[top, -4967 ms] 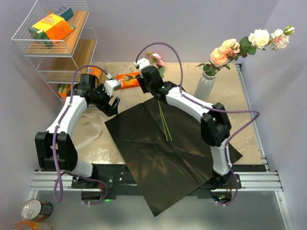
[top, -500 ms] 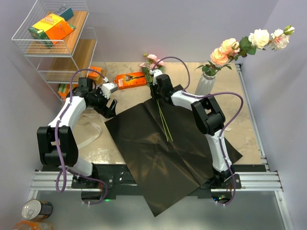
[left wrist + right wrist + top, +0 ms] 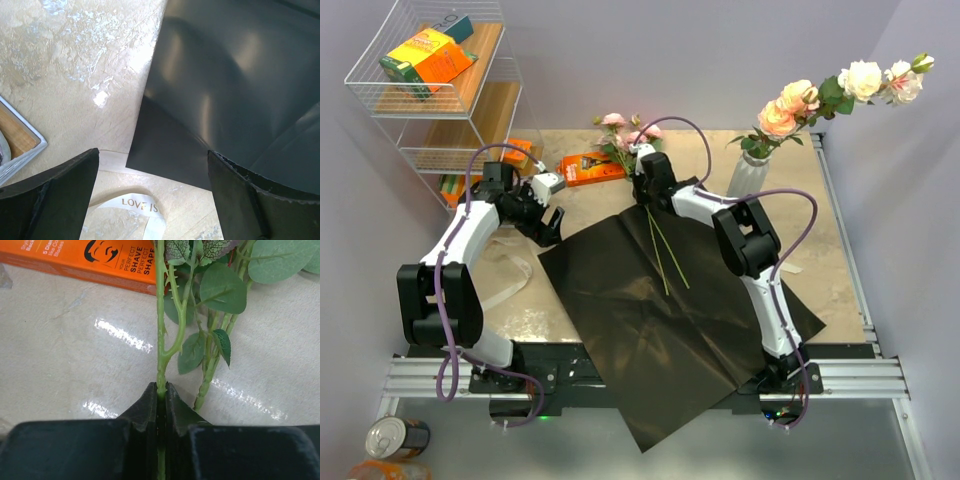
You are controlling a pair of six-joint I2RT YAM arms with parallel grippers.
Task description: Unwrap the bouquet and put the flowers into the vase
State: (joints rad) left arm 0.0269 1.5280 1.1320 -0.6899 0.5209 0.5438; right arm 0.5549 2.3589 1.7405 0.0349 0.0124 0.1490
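Right gripper (image 3: 161,390): two black fingers pressed together at bottom centre, pinching a thorny green stem (image 3: 160,330) that runs straight up and out of the top edge. Beside it on the right: a cluster of thinner stems (image 3: 210,372) with broad green leaves (image 3: 222,287), one leaf at the top veined in pink. Background: an orange box (image 3: 85,260) printed "PERFECT SHAVE SHAPE" at upper left, lying on a glossy pale marbled tabletop (image 3: 65,365).

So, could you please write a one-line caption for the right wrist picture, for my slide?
Close-up: right gripper shut on a thorny green stem, an orange box lying beyond it on the table.
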